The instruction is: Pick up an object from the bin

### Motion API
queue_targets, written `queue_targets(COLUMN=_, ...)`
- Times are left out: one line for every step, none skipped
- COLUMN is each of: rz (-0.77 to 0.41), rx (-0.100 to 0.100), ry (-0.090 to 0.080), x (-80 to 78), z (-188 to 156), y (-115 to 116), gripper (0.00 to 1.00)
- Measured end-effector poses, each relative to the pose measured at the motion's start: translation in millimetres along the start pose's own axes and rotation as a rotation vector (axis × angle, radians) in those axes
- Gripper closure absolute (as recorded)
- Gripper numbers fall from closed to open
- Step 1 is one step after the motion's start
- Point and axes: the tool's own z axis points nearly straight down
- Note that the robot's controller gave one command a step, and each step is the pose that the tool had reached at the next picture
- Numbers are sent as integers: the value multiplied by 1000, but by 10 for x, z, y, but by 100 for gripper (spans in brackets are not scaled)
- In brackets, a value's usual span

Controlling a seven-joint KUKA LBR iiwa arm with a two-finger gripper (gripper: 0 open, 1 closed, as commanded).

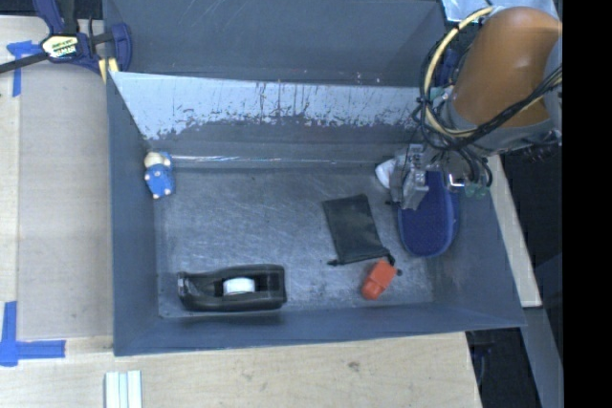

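One blue oval thing point(430, 226) lies by the right wall of the bin point(481, 248), my gripper point(411, 186) over its upper edge; jaws open or closed, I cannot tell. Left of it a dark flat pad point(352, 226), below-left an orange piece point(378, 280)

My one camera hangs above the bin point(268, 215), tilted from its near side, so I see the far wall's inner face. The whole bin fits, with my arm point(507, 62) at its right rim.

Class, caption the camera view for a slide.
The gripper at right end of the bin, over a blue oval object beside a dark flat pad.
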Motion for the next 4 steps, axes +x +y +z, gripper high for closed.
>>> queue_targets(rz=-7, rx=-2, ry=-6, x=-19, z=-26, y=50, gripper=0)
queue_targets(rz=-125, rx=-4, ry=2, x=178, z=991, y=287, gripper=0)
queue_targets(rz=-124, rx=-2, ry=-8, x=147, z=941, y=281, gripper=100)
queue_targets(rz=-128, rx=-1, ry=-15, x=-10, z=-393, y=145, gripper=100)
